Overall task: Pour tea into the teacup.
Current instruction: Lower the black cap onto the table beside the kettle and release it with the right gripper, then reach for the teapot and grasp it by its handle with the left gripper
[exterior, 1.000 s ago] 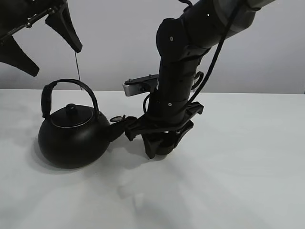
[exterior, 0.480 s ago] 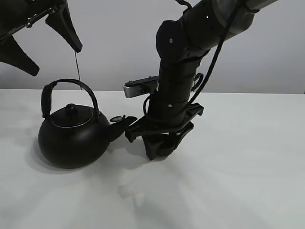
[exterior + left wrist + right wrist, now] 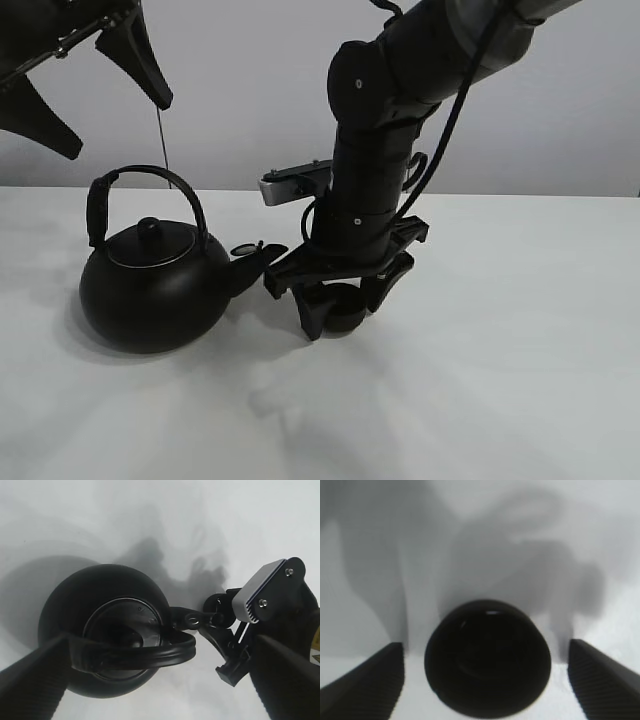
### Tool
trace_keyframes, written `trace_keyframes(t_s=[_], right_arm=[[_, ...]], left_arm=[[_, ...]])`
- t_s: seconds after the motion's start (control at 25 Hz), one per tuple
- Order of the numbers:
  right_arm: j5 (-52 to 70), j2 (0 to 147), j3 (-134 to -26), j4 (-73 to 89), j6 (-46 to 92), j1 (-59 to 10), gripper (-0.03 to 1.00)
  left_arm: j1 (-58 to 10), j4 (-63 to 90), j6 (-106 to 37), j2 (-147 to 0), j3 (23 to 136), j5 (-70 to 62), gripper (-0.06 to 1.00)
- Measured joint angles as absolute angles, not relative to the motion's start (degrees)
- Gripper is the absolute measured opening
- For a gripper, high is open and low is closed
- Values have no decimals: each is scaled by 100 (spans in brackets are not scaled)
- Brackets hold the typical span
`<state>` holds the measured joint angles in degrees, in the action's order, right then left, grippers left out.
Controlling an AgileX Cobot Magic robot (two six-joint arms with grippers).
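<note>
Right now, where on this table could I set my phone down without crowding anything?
Widest: the bare table right of the right gripper. The front strip, camera-side of the kettle, is free too. Crowded: around the kettle's spout and the teacup, which the gripper's fingers straddle.

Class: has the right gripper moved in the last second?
Yes. The right gripper opened off the teacup, one finger swinging toward the kettle, which stayed put.

One black kettle (image 3: 150, 290) and one small black teacup (image 3: 487, 657) stand on a single white table (image 3: 500, 380); two grippers are in frame, the left gripper (image 3: 118, 125) and the right gripper (image 3: 343, 315)
</note>
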<state>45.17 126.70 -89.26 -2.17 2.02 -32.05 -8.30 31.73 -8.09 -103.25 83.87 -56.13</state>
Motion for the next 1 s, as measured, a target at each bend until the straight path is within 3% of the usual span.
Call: trace_keyframes(t_s=[0.16, 0.52, 1.0], right_arm=[[4826, 12559, -8926, -217, 197, -3205, 66], [5706, 11611, -8926, -387, 179, -2858, 69], [6852, 11032, -8946, -830, 196, 580, 67]], left_arm=[[-830, 3173, -809, -10325, 8387, -5613, 70], [-830, 3173, -809, -10325, 8387, -5613, 70], [-830, 3173, -809, -10325, 8387, -5527, 70]])
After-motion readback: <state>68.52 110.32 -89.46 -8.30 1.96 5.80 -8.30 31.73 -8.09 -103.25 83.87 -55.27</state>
